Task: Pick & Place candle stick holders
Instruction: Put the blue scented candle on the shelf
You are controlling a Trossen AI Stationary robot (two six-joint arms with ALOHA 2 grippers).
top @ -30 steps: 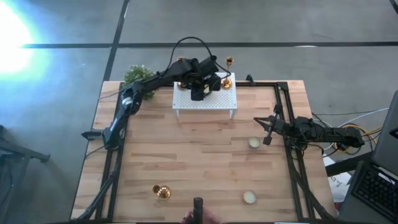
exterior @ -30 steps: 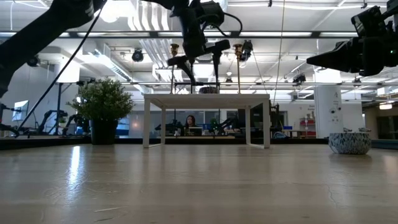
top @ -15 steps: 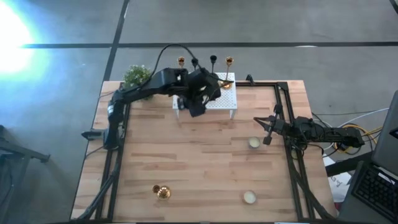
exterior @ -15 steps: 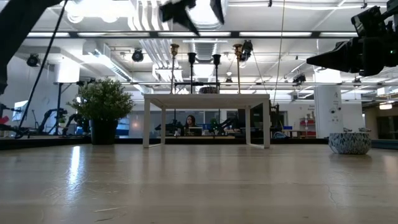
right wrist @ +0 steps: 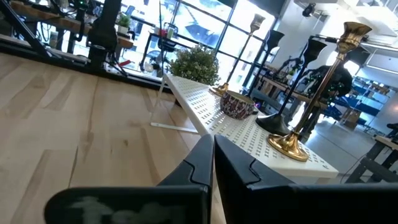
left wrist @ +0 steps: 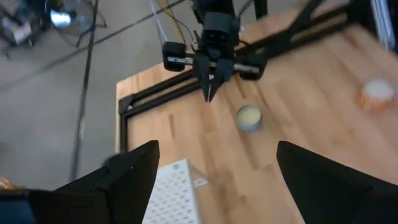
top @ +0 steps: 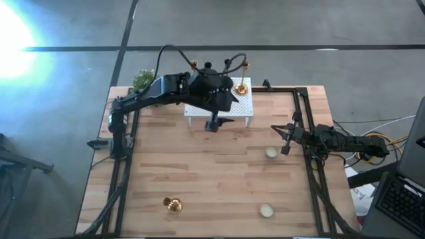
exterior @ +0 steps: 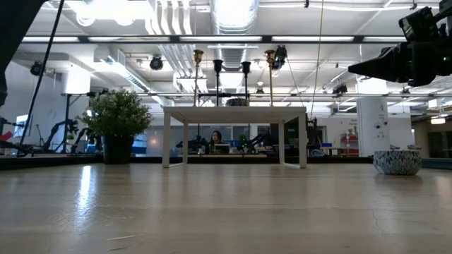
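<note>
Left gripper [top: 214, 123], fingers apart, empty, hovers above front edge of white perforated metal rack [top: 232, 108]; slim gold and black candle stick holders [exterior: 220, 83] upright on rack, so placement looks done. Right gripper [top: 283, 135] closed, parked at table's right edge.

**Five holders, two cups, one rack**

There are three gold candle stick holders [exterior: 270, 58] and two black holders [exterior: 245, 68]. There are also two small round cups [top: 271, 153], one white rack [exterior: 235, 111], one patterned bowl [right wrist: 236, 103], one potted plant [exterior: 118, 113] and two robot arms [top: 153, 96].
</note>
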